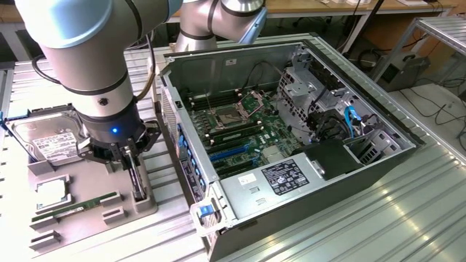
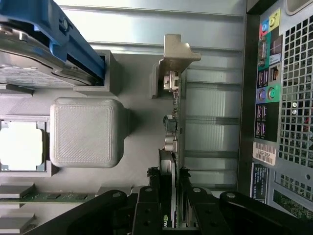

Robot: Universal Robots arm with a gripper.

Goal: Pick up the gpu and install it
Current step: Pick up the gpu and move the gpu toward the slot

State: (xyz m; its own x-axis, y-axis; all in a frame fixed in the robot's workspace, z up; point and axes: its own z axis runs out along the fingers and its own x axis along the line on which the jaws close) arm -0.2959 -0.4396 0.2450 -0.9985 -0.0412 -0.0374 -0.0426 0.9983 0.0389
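black gripper [image 2: 172, 183] pinching dark upright gpu card [image 2: 176, 122], 9 o'clock of grey PC case [image 1: 313, 213] | likely light, stiff, fragile; gripping flat faces

The room is brightly and evenly lit from overhead. Past the computer case [image 1: 306, 164], well away from the jaws, the ribbed metal counter [image 1: 407, 218] throws back pale streaks of glare. Close by the jaws the processor's lid [image 2: 22, 147] burns out to flat white, with no detail. The jaws themselves read as near-black shapes in the wrist view, and the gpu [image 2: 178, 137] between them goes soft and dim up close. Shadows beneath them on the grey tray [image 1: 87, 180] are faint and soft-edged.
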